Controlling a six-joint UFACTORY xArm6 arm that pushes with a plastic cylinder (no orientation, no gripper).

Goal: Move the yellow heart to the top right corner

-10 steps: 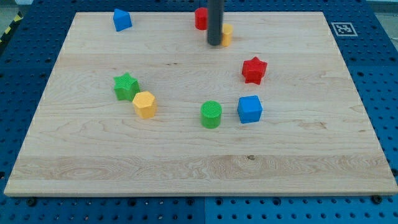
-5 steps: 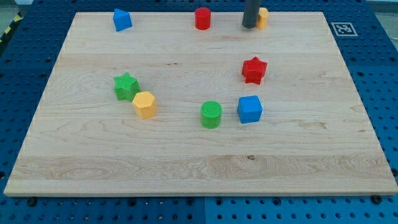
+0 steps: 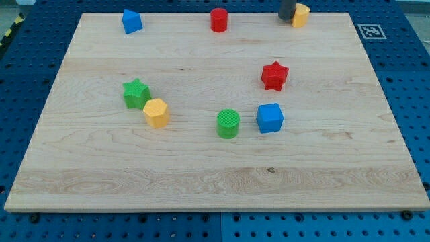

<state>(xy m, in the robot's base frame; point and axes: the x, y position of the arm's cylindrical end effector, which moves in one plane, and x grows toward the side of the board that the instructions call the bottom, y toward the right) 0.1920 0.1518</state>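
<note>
Nearest the view's bottom edge: bare wood of the table (image 3: pixel 201 188), no blocks on that strip. Landmark = green cylinder (image 3: pixel 228 124), standing just below table mid.

Blue cube (image 3: pixel 270 117) sits just to the cylinder's right, a small gap betw. them, not touching. Yellow hexagon block (image 3: pixel 156 112) is to the cylinder's left at approx the same depth, well apart from it. Green star (image 3: pixel 136 93) is further left and a bit up from the cylinder, touching or nearly touching the hexagon's upper-left side; can't tell which. Red star (image 3: pixel 274 75) is up and right of the cylinder, directly above the blue cube, apart from it.

Far row, along the table's top edge: blue block (image 3: pixel 132 21), wedge-like w/ a peaked top, far up-left of the cylinder. Red cylinder (image 3: pixel 219 19) almost straight up from the green one. Yellow heart (image 3: pixel 299 14) is up and right of the green cylinder, at the top edge, right of table centre but short of the top-right corner. My tip (image 3: pixel 286 18) is against the heart's left side, touching or nearly so; only the rod's lower bit is in view.

No fingers on this arm, so nothing spread or pinching: just the rod.

A printed marker tag (image 3: pixel 369 31) sits on the blue pegboard base (image 3: pixel 413 81) past the table's top-right corner.
</note>
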